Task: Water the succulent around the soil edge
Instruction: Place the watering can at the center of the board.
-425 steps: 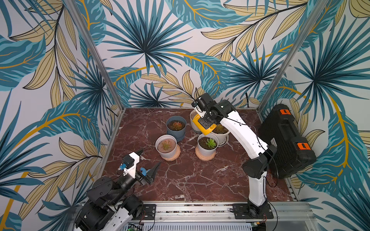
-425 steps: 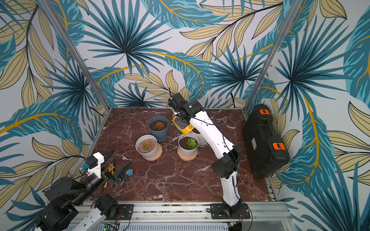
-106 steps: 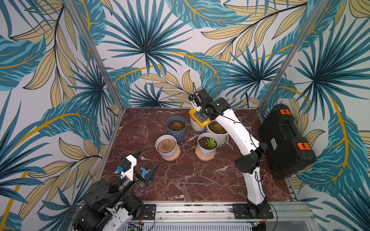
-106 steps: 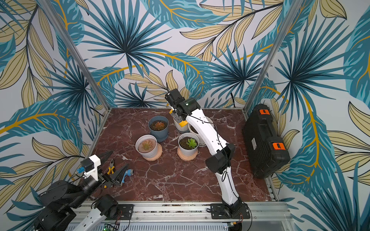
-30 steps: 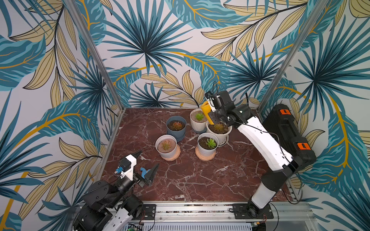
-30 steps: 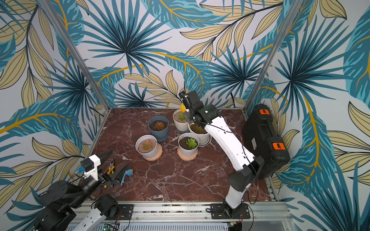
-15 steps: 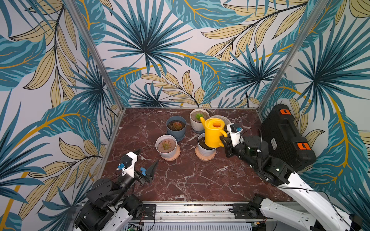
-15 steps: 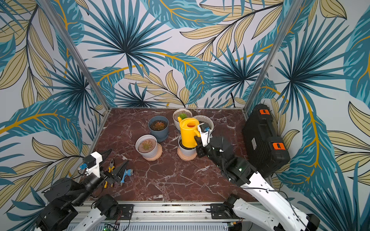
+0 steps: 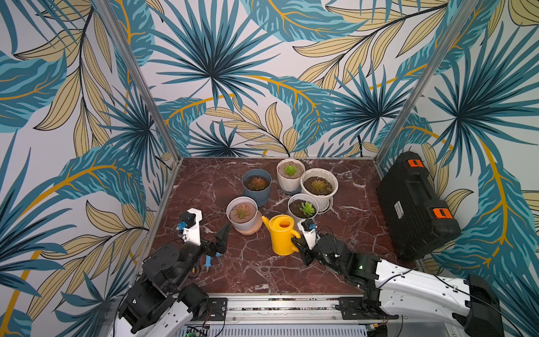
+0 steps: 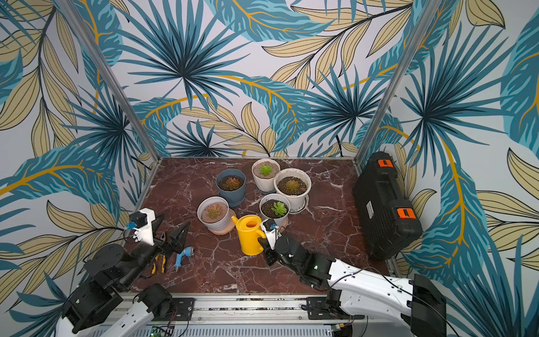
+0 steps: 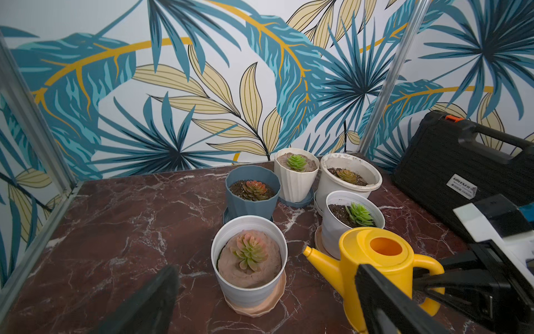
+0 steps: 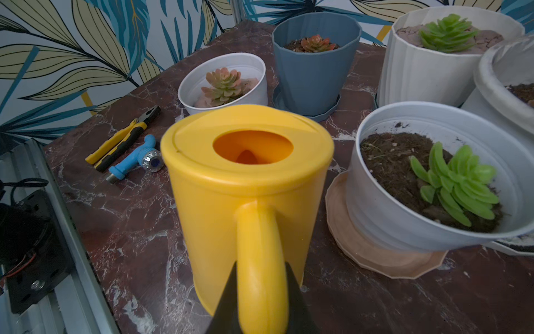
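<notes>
**surface and room.** dark red marble-patterned surface (image 9: 358, 233), veined in white and walled on three sides by panels printed with blue and tan palm leaves. an aluminium post rises at each rear corner, and a metal rail along the near edge carries both arm bases. a black case (image 9: 414, 204) with orange latches sits just off the right edge, against the wall.

**writing.** the white label (image 11: 461, 182) on the case bears print too small to read with certainty.

**task objects.** five potted succulents cluster at centre rear:
- blue-grey pot (image 9: 256, 186), reddish rosette
- cream ribbed pot (image 9: 290, 176), green rosette
- wide white pot (image 9: 319, 186), brownish rosette
- white pot (image 9: 302, 209) on a peach saucer, green rosette in dark soil
- white pot (image 9: 242, 214) on a peach saucer, pink rosette in pale soil

the yellow watering can (image 9: 281, 237) is held upright above the surface in front of the cluster, between the two saucered pots. its spout points toward the pink-rosette pot.

**arms.** the right pincer (image 12: 261, 277) is clenched on the can's handle. the left pincer (image 10: 171, 230) is released, with its jaws spread wide and empty, over the near-left corner. yellow-handled pliers (image 10: 157, 265) and a blue hose nozzle (image 10: 182, 255) lie there side by side.
</notes>
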You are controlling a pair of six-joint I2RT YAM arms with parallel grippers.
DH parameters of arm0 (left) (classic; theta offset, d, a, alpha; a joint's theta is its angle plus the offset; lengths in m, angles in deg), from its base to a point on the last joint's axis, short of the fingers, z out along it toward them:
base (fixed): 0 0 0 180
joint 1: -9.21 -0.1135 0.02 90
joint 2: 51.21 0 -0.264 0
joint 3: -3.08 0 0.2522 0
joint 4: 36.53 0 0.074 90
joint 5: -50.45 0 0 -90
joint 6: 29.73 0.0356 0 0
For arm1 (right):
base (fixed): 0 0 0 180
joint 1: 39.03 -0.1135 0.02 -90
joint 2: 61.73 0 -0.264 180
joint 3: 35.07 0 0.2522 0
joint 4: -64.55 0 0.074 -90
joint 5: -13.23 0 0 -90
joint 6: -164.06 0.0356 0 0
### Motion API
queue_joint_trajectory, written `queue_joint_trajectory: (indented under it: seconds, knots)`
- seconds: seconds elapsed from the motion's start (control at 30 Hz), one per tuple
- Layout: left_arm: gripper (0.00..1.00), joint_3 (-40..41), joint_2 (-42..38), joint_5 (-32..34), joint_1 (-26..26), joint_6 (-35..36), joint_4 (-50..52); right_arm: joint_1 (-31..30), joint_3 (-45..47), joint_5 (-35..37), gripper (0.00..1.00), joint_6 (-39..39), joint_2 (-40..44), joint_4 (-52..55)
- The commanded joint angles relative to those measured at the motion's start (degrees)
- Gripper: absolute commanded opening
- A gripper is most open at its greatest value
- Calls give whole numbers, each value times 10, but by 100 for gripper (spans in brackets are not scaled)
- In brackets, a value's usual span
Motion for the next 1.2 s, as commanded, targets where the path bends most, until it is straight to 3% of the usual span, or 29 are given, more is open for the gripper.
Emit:
queue_joint_trajectory:
  seconds: [0.0,0.2,0.47,0.7,1.0,1.17]
  knots:
    - [100,9,10,26,2,-57,-20,-20,20,104,0,46,-41,-119]
    - [100,29,21,23,1,-84,-40,-90,-7,220,0,67,-166,-165]
    - [97,33,25,16,1,-90,-16,-138,-35,355,3,120,-286,-193]
    - [97,47,32,4,1,-85,-16,-160,-98,352,35,186,-357,-120]
    - [97,61,37,-47,2,-74,-18,-175,-130,312,55,225,-346,-50]
    - [97,84,16,-75,5,-73,-27,-176,-130,254,65,167,-281,-20]
